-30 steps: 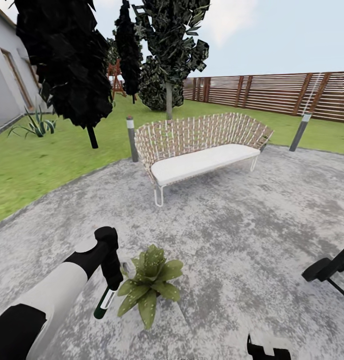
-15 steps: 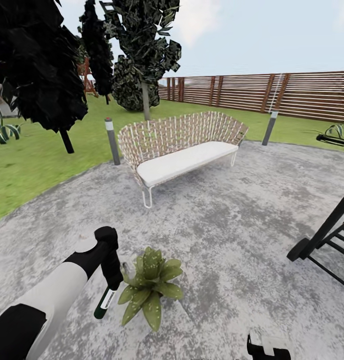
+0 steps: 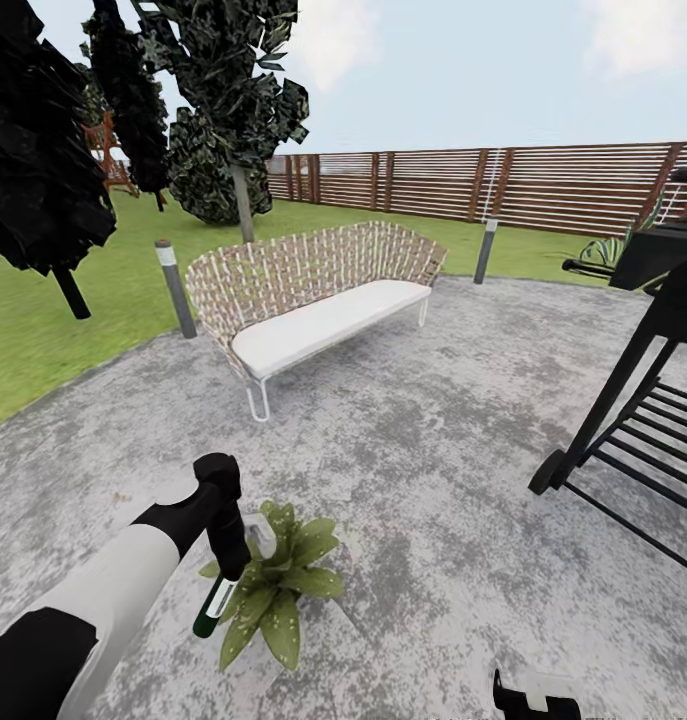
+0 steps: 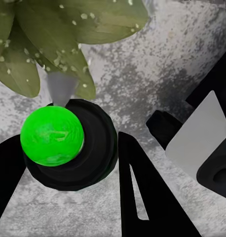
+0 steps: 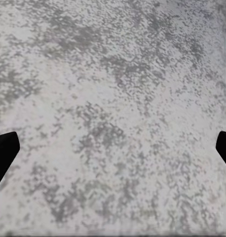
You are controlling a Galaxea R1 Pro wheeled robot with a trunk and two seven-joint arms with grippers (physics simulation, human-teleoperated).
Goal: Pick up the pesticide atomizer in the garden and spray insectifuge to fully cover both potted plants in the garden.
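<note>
Head view: on the grey stone patio, the pesticide atomizer is held by the left gripper, touching the potted plant. Left wrist view: jaws pinch the bottle; nozzle should be kept aimed at leaves. Right wrist view: right gripper spread, empty.

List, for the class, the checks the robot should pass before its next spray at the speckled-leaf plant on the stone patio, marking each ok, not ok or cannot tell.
1. Slim dark green spray bottle with white label held in the left hand: ok.
2. Bottle close to the low green potted plant with white-speckled leaves: ok, right beside its leaves.
3. Pale trigger head aimed at the plant: cannot tell.
4. Plant already fully covered: cannot tell.
5. Right hand free: ok, open over bare grey stone patio.
6. Second potted plant located: not ok; only one shows on the patio.
</note>
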